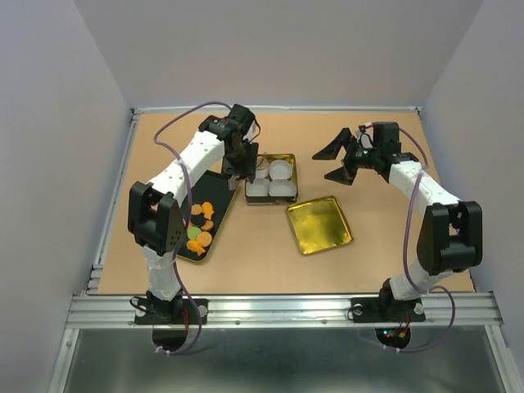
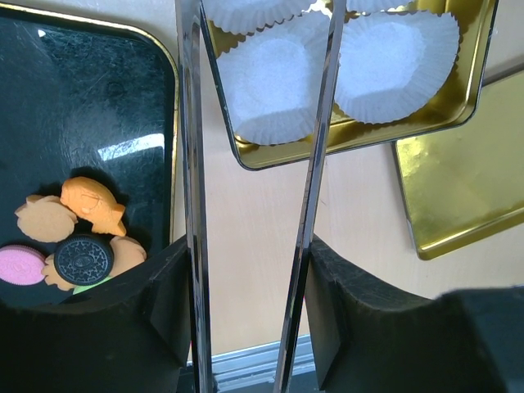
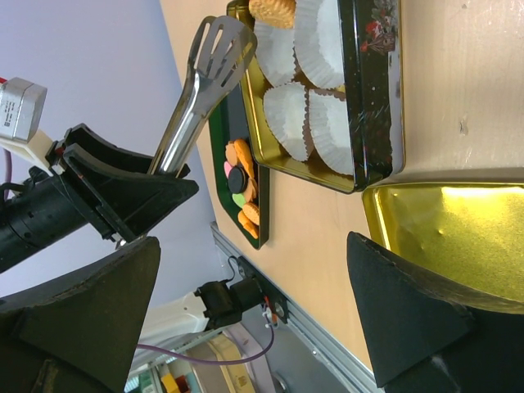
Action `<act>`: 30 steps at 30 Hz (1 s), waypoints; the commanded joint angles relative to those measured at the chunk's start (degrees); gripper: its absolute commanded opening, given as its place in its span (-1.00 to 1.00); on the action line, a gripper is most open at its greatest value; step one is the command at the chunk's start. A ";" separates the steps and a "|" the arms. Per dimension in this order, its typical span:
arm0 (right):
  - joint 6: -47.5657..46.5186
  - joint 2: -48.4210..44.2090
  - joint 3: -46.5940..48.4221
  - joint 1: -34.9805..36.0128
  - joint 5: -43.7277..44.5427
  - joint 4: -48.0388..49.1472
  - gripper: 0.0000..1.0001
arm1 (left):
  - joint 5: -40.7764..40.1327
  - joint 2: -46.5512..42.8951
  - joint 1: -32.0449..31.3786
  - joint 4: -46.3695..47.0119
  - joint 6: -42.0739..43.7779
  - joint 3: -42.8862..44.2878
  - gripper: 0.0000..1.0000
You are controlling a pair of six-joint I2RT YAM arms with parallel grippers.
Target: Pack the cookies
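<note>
Left gripper (image 2: 246, 270) clamped on metal tongs (image 3: 196, 90) above the gold tin (image 3: 377, 82) of white paper cups (image 2: 393, 65), one orange cookie (image 3: 274, 8) in a cup, other cookies (image 1: 199, 228) on the black tray (image 2: 98, 82) beside the tin, right gripper (image 1: 323, 166) wide open over the bench (image 1: 270, 262), gold lid (image 1: 319, 225) nearby

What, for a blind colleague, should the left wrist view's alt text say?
Metal tongs, gripped by the left gripper, extend across a gold tin of white paper cups; cookies lie on a black tray at left, a gold lid at right.
</note>
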 commanded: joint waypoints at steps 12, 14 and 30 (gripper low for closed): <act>-1.16 -1.57 2.95 -0.51 -0.25 0.02 1.00 | -1.96 -2.98 -0.71 -2.61 -1.27 1.54 0.18; -1.16 -1.66 3.13 -0.42 -0.25 -0.07 1.00 | -2.75 -3.42 -0.71 -2.88 -1.70 1.54 0.18; 1.74 -5.44 1.02 2.29 0.27 -0.24 1.00 | -7.51 -18.26 -0.71 -8.15 -8.56 -7.07 0.15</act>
